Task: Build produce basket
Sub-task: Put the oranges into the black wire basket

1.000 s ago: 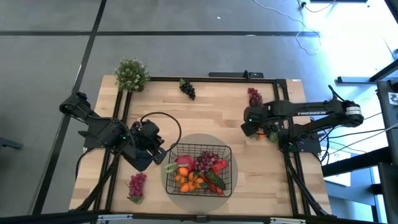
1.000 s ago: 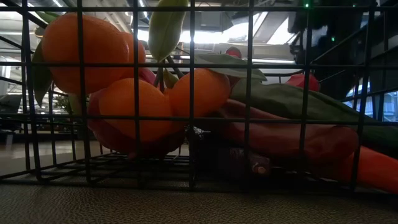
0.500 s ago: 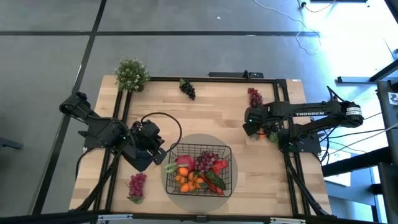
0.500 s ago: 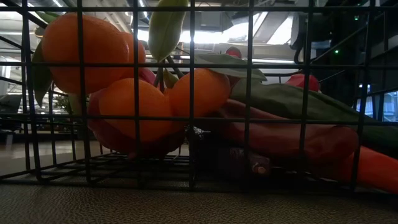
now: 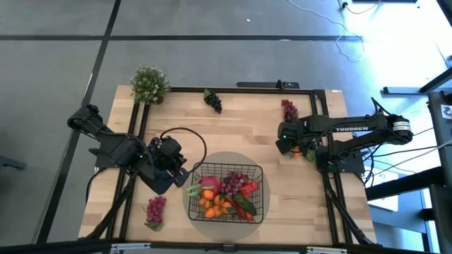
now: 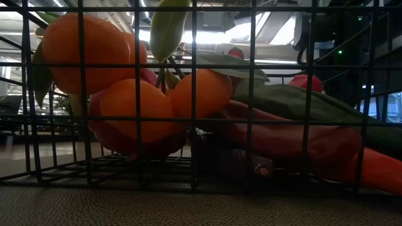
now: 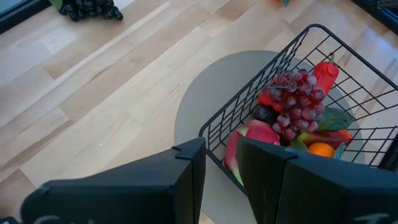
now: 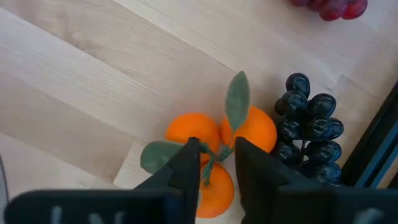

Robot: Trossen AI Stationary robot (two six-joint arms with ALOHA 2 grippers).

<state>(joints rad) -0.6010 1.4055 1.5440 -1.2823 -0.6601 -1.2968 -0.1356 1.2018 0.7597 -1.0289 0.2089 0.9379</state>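
Observation:
The black wire basket (image 5: 227, 192) stands on a round grey mat (image 5: 212, 159) near the table's front. It holds oranges (image 6: 125, 107), red grapes (image 7: 291, 102), a red pepper (image 7: 326, 71) and other produce. My left gripper (image 5: 183, 175) hovers just left of the basket, slightly open and empty, as the left wrist view (image 7: 221, 149) shows. My right gripper (image 5: 291, 144) points down over a leafy cluster of oranges (image 8: 214, 143) lying on the table at the right. Its fingers are slightly apart and stand on either side of the cluster's stem (image 8: 211, 165).
A black grape bunch (image 8: 311, 134) lies against the oranges. Red grapes (image 5: 289, 109) lie at the far right, black grapes (image 5: 213, 100) at the far middle, and a pink bunch (image 5: 155, 210) at the front left. A potted plant (image 5: 150, 85) stands at the far left corner.
My right gripper has come down a little toward the orange cluster, then held still. Nothing else has moved.

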